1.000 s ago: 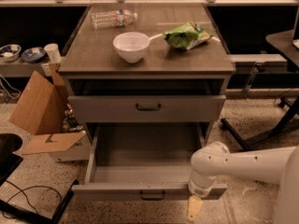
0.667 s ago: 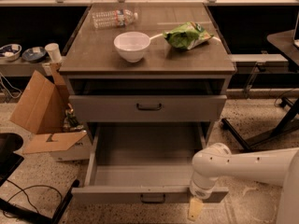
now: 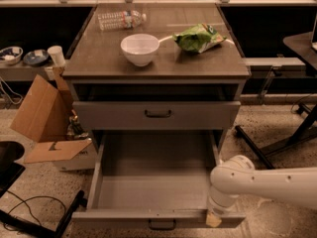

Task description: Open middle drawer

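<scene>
Middle drawer: the middle drawer (image 3: 153,187) stands pulled far out from the cabinet, low in the view; a wide grey metal tray with plain, smooth walls and a flat floor.
Drawer front: a low grey panel at the near edge, with a small dark loop handle (image 3: 162,225) at its centre.
Gripper: the gripper (image 3: 214,220) shows as a pale cream tip at the right end of that front panel, right at its top edge.
Grip: whether it is wide, narrow or holding anything cannot be told from here.
Arm: the arm (image 3: 262,182) is white, smooth and rounded, coming in from the right.
Upper drawer: the upper drawer (image 3: 198,115) is shut, grey metal, with a dark loop handle and a dark recess above it.
Cabinet top: the cabinet top (image 3: 163,66) is a flat brownish-grey slab with a dull sheen.
Bowl: the bowl (image 3: 139,48) is white, round and glossy, near the middle of the top.
Bag: the bag (image 3: 198,37) is green and crinkled, just right of the bowl; its print cannot be read.
Bottle: the bottle (image 3: 121,20) is clear ribbed plastic, lying on its side behind the bowl; label unreadable.
Box: the cardboard box (image 3: 42,113) is brown, flaps open, left of the cabinet; a dark mark on one flap is not legible.
Floor: the floor (image 3: 277,133) is speckled stone.
</scene>
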Motion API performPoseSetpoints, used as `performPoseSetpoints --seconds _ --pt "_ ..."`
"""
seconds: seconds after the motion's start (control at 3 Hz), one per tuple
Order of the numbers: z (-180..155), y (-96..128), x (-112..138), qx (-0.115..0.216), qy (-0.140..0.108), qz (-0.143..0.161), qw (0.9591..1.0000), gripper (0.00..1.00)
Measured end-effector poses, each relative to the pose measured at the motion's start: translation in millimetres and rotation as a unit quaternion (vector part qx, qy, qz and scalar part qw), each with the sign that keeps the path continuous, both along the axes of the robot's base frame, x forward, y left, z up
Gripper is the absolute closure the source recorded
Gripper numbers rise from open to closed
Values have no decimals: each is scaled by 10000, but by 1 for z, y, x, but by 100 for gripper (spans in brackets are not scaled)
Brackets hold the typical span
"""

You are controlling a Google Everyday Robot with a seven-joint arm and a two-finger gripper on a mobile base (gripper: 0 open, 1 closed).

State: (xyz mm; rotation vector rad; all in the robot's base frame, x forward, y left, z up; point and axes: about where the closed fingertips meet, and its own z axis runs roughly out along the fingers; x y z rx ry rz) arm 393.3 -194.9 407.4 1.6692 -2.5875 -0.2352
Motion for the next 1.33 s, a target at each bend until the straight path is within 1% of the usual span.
performPoseSetpoints --seconds 0.33,0.67,1.0,1.33 --pt "5 -3 -7 -57 -7 -31 10000 95" --pt "8 -7 -25 -157 75 -44 9998 100" --pt "8 -4 -24 -131 33 36 9999 86" --pt "12 -6 -19 -238 35 46 9997 61"
